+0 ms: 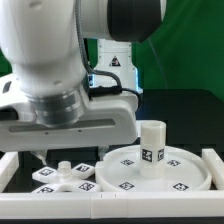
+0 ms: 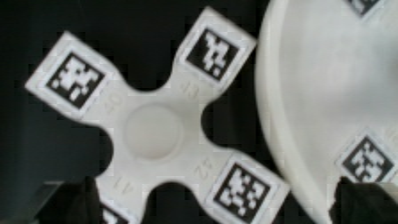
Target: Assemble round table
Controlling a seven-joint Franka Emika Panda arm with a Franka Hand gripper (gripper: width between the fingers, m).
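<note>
At the exterior view's left, the border rail (image 1: 8, 170) hems in the corner where I am working. Just inside it the cross-shaped base (image 1: 65, 178) lies flat on the table, tags up. My gripper (image 2: 210, 208) hangs directly over it, jaws spread wide and holding nothing.

In the wrist view I see the base's round hub and four arms, with my fingertips in the bottom corners. I judge the step in hand to be picking this base up. To do it well, I want one arm centred between my fingers and my jaws square to its straight sides. I should come down far enough to bite on the edges, not the tagged face. A skewed bite would likely twist the piece as I close.

Further toward the exterior view's right, the round disc (image 1: 160, 172) sits near the base, its rim close to one arm. I must descend straight so a finger does not nudge it. On the disc the leg (image 1: 152, 146) stands upright, and I take it as the base's destination.
</note>
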